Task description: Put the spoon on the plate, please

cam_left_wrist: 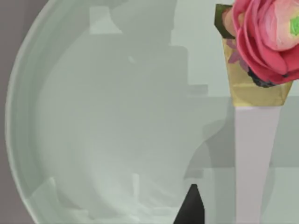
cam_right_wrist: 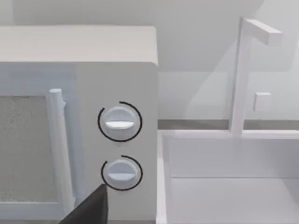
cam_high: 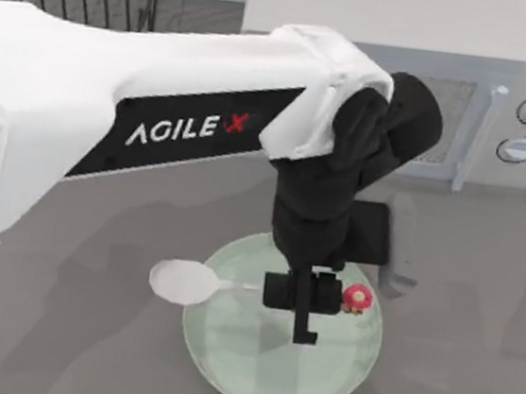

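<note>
small white spoon (cam_high: pixel 187 281), held in left gripper over pale mint-green round plate (cam_high: pixel 252 376); oval bowl overhanging rim at nine o'clock, red ornament end toward three o'clock.

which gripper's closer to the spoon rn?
Left. The left gripper is holding the spoon handle, above the plate. The right gripper faces the microwave, away from it.
</note>
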